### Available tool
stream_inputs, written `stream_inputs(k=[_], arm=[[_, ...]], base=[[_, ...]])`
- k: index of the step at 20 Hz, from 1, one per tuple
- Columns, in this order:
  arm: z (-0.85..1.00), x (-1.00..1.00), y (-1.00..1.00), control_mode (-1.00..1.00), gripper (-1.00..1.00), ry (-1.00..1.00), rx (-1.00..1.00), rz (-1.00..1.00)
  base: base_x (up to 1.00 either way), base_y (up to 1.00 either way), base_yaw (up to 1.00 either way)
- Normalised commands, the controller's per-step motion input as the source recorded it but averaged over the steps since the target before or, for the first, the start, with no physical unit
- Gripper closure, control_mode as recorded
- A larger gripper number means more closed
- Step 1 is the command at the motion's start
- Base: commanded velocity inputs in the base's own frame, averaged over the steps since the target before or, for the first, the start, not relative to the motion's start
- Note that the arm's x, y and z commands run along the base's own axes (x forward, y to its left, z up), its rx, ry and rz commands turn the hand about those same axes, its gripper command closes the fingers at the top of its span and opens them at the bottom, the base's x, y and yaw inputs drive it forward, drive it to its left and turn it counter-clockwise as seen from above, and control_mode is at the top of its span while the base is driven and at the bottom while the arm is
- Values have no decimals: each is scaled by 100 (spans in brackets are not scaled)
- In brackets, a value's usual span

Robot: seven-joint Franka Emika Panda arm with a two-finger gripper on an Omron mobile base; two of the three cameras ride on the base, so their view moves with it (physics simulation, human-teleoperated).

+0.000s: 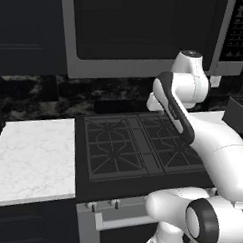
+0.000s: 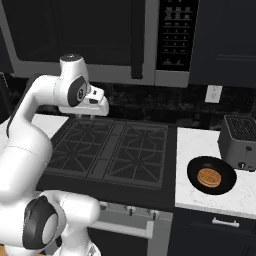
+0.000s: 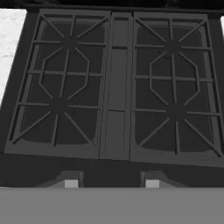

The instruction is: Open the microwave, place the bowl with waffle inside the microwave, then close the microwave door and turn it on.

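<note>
One gripper (image 3: 111,181) hangs over black gas stove (image 2: 112,150), aimed down at grates; fingertips (image 3: 71,183) stand apart with nothing between them, jaws part open. Microwave (image 2: 100,40) mounted above stove, microwave door (image 1: 142,32) closed, black bar handle (image 2: 137,40) at its right edge, keypad panel (image 2: 175,32) further right. Bowl (image 2: 211,175) sits on white counter (image 2: 200,200) right of stove, waffle (image 2: 207,176) lying inside it. Dark grey toaster (image 2: 240,141) stands just behind bowl. Second marble counter (image 1: 31,159) lies left of stove.
</note>
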Motion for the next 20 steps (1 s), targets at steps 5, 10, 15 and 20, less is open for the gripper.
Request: stream_inputs(k=[5,10,15,20], arm=[[0,-9,-3,-100,-100,3,4,0],[0,-9,-44,-100,-100,0,27,-17],[10,0,-84,-100,-100,-3,64,-28],[55,-4,-61,-100,-100,-3,70,-30]], base=[[0,0,0],[0,0,0],[0,0,0],[0,0,0]])
